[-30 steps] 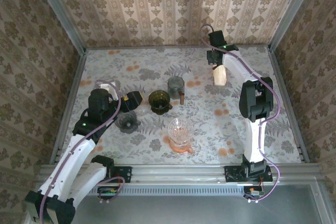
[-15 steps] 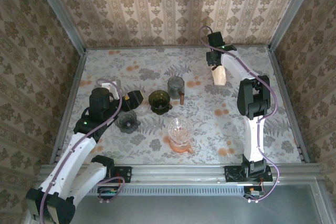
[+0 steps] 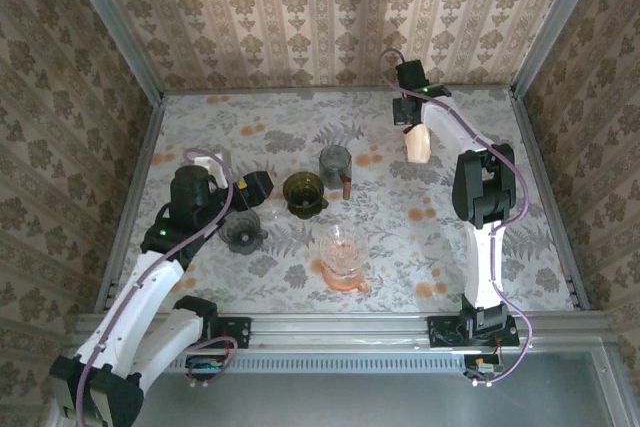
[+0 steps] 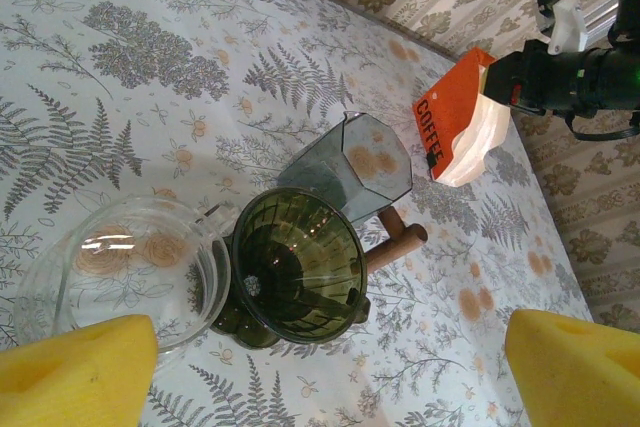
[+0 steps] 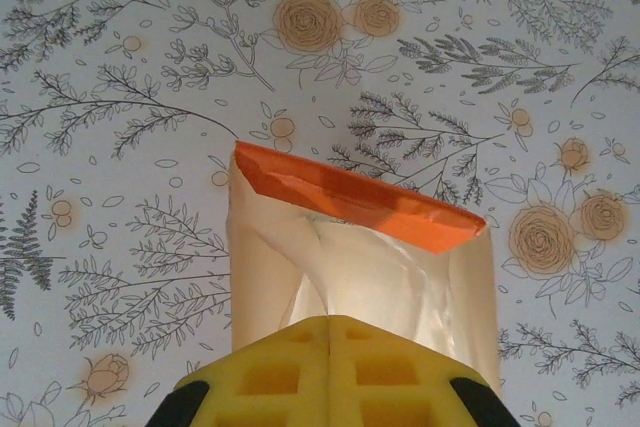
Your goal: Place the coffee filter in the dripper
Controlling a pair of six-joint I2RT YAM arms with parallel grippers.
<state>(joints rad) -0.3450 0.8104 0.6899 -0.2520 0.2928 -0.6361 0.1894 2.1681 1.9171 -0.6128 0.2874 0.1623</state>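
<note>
Right gripper (image 5: 330, 347) is pressing its yellow foam pads together at the mouth of the pack (image 5: 258, 267), against cream, crinkled filters (image 5: 370, 277); a pinched sheet cannot be confirmed. The orange flap (image 5: 350, 202) is standing open just beyond. Left gripper (image 4: 325, 377) is hovering with pads spread wide, facing the green glass cone dripper (image 4: 300, 267), well apart from the filters. A floral cloth (image 5: 120, 67) is covering the table, and damask-papered walls (image 3: 300, 7) are enclosing it.

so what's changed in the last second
The right arm edged slightly left and the right claw shut at the open mouth of the filter pack; whether it pinches a filter is unclear. The left claw, open, and the green dripper stayed put.
</note>
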